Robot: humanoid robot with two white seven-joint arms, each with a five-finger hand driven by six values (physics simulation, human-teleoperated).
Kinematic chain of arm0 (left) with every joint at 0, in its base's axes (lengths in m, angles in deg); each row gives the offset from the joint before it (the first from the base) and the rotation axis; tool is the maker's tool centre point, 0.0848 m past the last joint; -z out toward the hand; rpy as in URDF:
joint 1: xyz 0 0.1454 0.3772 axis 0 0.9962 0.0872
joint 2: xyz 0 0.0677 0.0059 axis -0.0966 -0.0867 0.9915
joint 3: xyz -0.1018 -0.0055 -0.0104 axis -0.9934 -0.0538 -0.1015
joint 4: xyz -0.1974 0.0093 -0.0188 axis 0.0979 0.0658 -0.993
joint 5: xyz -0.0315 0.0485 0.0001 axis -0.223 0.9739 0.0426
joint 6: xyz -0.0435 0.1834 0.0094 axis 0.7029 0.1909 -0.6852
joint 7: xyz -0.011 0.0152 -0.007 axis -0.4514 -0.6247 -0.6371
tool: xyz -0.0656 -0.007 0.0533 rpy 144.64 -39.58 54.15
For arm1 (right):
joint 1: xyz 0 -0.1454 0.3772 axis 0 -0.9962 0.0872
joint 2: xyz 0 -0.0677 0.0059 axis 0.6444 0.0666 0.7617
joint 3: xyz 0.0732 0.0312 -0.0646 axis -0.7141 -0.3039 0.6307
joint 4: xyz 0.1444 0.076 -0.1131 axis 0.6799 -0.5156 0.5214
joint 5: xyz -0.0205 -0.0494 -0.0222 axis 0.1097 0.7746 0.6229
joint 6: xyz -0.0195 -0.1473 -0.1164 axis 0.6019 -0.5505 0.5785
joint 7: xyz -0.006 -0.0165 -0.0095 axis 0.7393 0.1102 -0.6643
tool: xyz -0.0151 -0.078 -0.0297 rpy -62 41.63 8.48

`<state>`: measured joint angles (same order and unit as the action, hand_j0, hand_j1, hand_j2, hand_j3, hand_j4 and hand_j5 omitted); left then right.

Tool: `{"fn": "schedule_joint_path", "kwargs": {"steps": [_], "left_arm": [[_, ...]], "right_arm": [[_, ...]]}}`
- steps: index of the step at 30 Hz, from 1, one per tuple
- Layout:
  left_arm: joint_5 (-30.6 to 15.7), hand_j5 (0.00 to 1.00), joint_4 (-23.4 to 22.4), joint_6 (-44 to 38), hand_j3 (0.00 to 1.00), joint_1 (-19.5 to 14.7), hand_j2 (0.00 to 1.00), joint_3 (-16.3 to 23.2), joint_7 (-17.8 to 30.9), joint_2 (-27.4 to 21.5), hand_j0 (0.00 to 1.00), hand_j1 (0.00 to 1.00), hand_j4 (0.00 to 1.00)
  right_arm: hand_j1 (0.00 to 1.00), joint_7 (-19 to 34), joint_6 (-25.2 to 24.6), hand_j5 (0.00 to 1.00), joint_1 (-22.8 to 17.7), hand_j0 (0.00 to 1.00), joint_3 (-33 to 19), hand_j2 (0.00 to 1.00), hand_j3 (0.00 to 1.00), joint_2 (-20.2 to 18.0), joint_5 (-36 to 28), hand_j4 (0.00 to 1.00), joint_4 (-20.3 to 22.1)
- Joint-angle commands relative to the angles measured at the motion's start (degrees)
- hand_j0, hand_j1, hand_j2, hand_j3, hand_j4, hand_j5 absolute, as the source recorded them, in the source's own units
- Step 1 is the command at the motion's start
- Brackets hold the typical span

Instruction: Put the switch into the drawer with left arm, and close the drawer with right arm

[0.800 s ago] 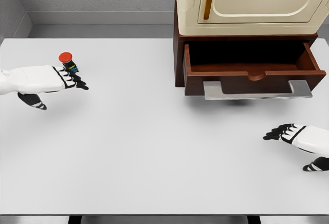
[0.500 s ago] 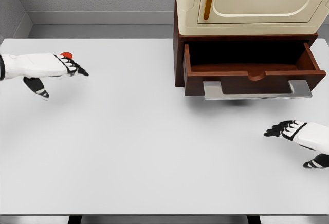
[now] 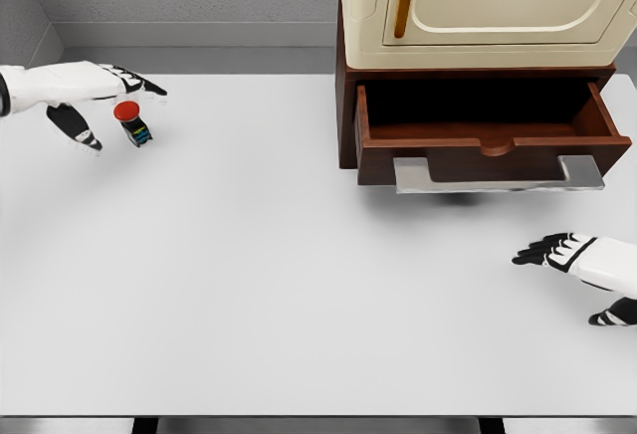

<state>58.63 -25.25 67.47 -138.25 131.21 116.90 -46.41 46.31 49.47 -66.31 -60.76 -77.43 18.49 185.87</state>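
The switch (image 3: 130,123), a small dark block with a red button on top, stands slightly tilted on the white table (image 3: 279,275) at the far left. My left hand (image 3: 117,98) hovers just behind and above it. Its fingers (image 3: 139,83) stretch out to the right and its thumb (image 3: 82,133) hangs down left of the switch, so the hand is open and holds nothing. The brown drawer (image 3: 488,140) stands pulled out at the upper right, dark and empty inside, with a grey handle (image 3: 498,174) at the front. My right hand (image 3: 557,252) rests open at the lower right.
A cream cabinet (image 3: 488,1) with an orange handle sits on top of the brown drawer unit. A grey wall runs behind the table's far edge.
My left hand has lifted and moved toward the far edge, uncovering the switch, which now shows in front of it. The right hand has barely shifted.
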Motion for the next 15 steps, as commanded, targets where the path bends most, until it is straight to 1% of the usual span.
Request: {"fn": "schedule_joint_path", "kwargs": {"steps": [1, 2, 6, 7, 10, 11, 12, 13, 14, 15], "left_arm": [[-0.15, 1.00, -4.02, -0.13, 1.00, -0.09, 1.00, -1.19, -0.01, 2.22, 1.00, 1.00, 1.00], [-0.06, 1.00, -4.11, -0.13, 1.00, -0.18, 1.00, -1.10, -0.01, 2.66, 1.00, 1.00, 1.00], [4.41, 1.00, -4.11, -0.13, 1.00, -0.26, 1.00, -1.02, -0.01, 4.94, 1.00, 1.00, 1.00], [5.47, 1.00, -4.11, -0.13, 1.00, -0.26, 1.00, -1.02, -0.01, 5.56, 1.00, 1.00, 1.00], [7.06, 1.00, -4.20, -0.13, 1.00, -0.26, 1.00, -0.84, -0.01, 5.65, 1.00, 1.00, 1.00], [7.14, 1.00, -4.20, -0.13, 1.00, -0.26, 1.00, -0.75, -0.01, 5.74, 1.00, 1.00, 1.00], [7.50, 1.00, -4.20, -0.13, 1.00, -0.26, 1.00, -0.75, -0.01, 5.74, 1.00, 1.00, 1.00], [7.67, 1.00, -4.20, -0.13, 1.00, -0.26, 1.00, -0.75, -0.01, 5.74, 1.00, 1.00, 1.00], [8.11, 1.00, -4.20, -0.13, 1.00, -0.26, 1.00, -0.75, -0.01, 5.74, 1.00, 1.00, 1.00], [8.72, 1.00, -4.20, -0.13, 1.00, -0.26, 1.00, -0.75, -0.01, 5.74, 1.00, 1.00, 1.00]], "right_arm": [[1.00, -0.02, -0.15, 1.00, 0.00, 1.00, -0.11, 1.00, 1.00, 0.22, -0.37, 1.00, -0.04], [1.00, -0.02, -0.15, 1.00, 0.00, 1.00, -0.11, 1.00, 1.00, 0.13, -0.37, 1.00, -0.04], [1.00, -0.02, -0.15, 1.00, -0.17, 1.00, -0.11, 1.00, 1.00, -0.49, -0.46, 1.00, 0.05], [0.98, -0.02, -0.15, 0.98, -0.17, 0.98, -0.11, 0.98, 0.98, -0.57, -0.46, 0.98, 0.14], [0.89, -0.02, -0.15, 0.89, -0.44, 0.89, -2.65, 0.89, 0.89, -0.57, -0.46, 0.89, 0.05], [0.82, -0.02, -0.15, 0.82, -0.79, 0.82, -4.06, 0.82, 0.82, -0.57, -0.46, 0.82, 0.05], [0.79, -0.02, -0.15, 0.79, -0.79, 0.79, -4.59, 0.79, 0.79, -0.49, -0.64, 0.79, 0.14], [0.76, -0.02, -0.15, 0.76, -0.97, 0.76, -5.47, 0.76, 0.76, -0.57, -2.04, 0.76, 0.14], [0.70, -0.02, -0.15, 0.70, -1.67, 0.70, -7.05, 0.70, 0.70, -0.66, -3.62, 0.70, 0.14], [0.67, -0.02, -0.15, 0.67, -2.28, 0.67, -8.45, 0.67, 0.67, -0.57, -4.50, 0.67, 0.05]]}}
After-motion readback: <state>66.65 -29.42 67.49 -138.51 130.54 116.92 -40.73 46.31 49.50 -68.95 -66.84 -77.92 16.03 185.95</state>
